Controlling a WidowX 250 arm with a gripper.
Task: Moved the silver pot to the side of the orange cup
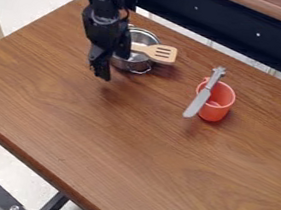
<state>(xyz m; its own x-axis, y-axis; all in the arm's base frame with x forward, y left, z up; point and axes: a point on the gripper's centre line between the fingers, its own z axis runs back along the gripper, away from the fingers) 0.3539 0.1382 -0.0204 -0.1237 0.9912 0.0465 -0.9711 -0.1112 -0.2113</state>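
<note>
One claw (111, 66), jaws parted, nothing held, at nine o'clock of pot (129, 65): my off-centre grasp could tip it, spilling spatula (162, 54).

Type of premises: most consistent with a robotics lab or similar technical workroom. Principal evidence: a black robot arm (103, 20) suspended over a wood-grain counter (129, 150). Supporting evidence: at the lower left, a dark metal bracket (5, 199) with a visible bolt (14, 208), set against a pale floor (35, 0). Beyond the counter runs a long dark panel (237, 32) with small bright fastener-like spots, below a wood-toned ledge (267, 9). Kitchen articles noted: silver pot (131, 66), slotted spatula (163, 53), orange cup (216, 104) and knife (199, 103). These alone do not establish a domestic kitchen. Exact use of the room cannot be confirmed.
</note>
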